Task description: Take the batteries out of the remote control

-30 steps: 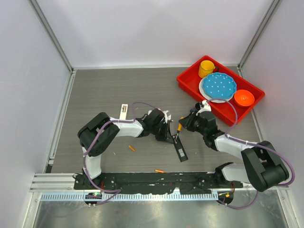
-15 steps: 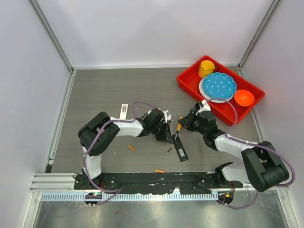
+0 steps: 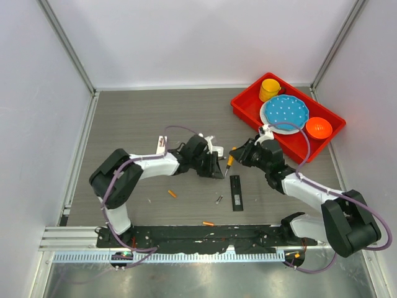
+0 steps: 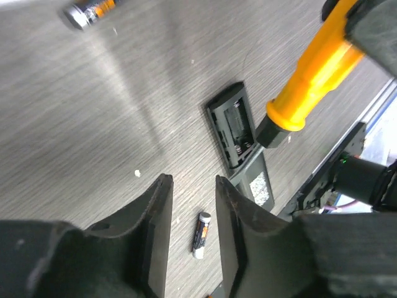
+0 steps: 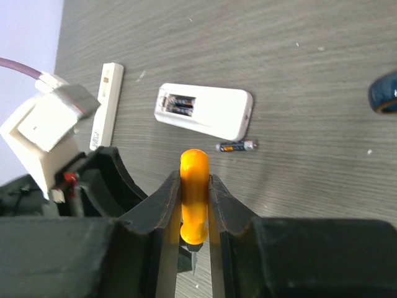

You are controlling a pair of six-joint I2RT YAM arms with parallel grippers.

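Observation:
The black remote [image 3: 235, 192] lies flat with its battery bay open; it also shows in the left wrist view [image 4: 234, 127]. A dark battery [image 3: 219, 199] lies just left of it, seen on the table below my open left gripper [image 4: 192, 183] as a small dark cylinder [image 4: 200, 234]. Orange batteries lie at the left [image 3: 172, 194] and near the front rail [image 3: 208, 223]. My left gripper [image 3: 215, 167] hovers empty, up and left of the remote. My right gripper [image 3: 234, 156] is shut on the orange-handled screwdriver [image 5: 194, 198], its tip above the remote's far end.
A white remote [image 5: 205, 112] with an open bay, a battery [image 5: 237, 146] beside it and a thin white strip [image 3: 162, 144] lie behind the left arm. A red tray [image 3: 245, 107] with a yellow cup, blue plate and orange bowl stands at the back right.
A dark battery has come out and lies left of the black remote. My left gripper has risen from the remote and begun to open. The remote now lies straight. The screwdriver has lifted away.

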